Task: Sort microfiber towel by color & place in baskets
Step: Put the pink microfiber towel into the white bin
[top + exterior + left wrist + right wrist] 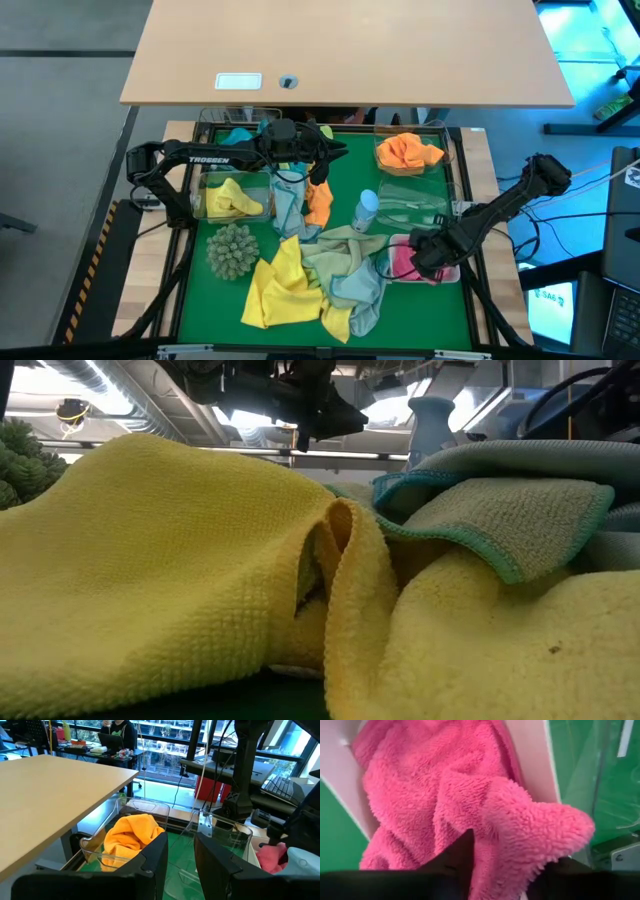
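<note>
My left gripper (335, 150) is open and held above the mat, pointing level toward the table's right; nothing shows between its fingers (180, 855). Below that arm a light-blue towel (288, 200) and an orange towel (318, 200) lie beside the clear basket holding a yellow towel (235, 198). My right gripper (430, 255) is down in the white basket (400, 243), open, with a fold of the pink towel (540, 835) between its fingers. A pile of yellow (285, 290), light-green (340, 258) and light-blue (362, 292) towels lies on the mat's near part. My right gripper comes at the pink towel from above, with a raised fold (520, 820) standing between its spread fingers (462, 855). The towel lies in the white basket. Whether the fingers touch the fold I cannot tell.
An orange towel fills the far-right clear basket (408, 152). Another clear basket (410, 205) stands in front of it, and a far-left one holds a blue towel (238, 135). A spiky ball (232, 250) and a small bottle (366, 208) stand on the green mat (200, 300).
</note>
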### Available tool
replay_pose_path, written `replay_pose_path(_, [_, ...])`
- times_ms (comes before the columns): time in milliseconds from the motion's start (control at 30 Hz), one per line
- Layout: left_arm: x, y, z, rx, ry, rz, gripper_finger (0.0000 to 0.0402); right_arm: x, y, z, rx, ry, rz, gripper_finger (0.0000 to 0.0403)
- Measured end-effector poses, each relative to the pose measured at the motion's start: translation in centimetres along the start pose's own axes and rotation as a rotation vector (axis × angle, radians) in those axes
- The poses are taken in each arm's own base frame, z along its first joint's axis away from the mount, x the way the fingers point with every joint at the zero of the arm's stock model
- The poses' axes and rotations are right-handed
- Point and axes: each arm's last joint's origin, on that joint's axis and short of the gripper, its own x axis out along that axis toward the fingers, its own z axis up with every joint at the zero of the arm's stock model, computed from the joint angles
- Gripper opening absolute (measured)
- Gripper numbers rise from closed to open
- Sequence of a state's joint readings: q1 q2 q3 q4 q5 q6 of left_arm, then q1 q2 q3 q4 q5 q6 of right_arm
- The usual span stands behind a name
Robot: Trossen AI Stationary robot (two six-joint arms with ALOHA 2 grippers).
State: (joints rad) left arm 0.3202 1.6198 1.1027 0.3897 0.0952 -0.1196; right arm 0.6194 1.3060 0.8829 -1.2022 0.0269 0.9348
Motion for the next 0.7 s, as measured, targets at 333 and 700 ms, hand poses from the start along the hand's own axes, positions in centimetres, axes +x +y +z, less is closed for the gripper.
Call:
replay_pose_path(333, [-0.3, -0.1, 0.4, 0.052, -0.006, -0.001, 0.009, -0.1, -1.1, 0.7, -0.03, 0.225, 0.153, 0.0213])
replay_pose_path(700, [-0.5, -0.3, 0.5, 0.052, 0.003, -0.074, 0.009, -3.5, -0.7, 1.0, -0.171, 0.218, 0.216, 0.0211])
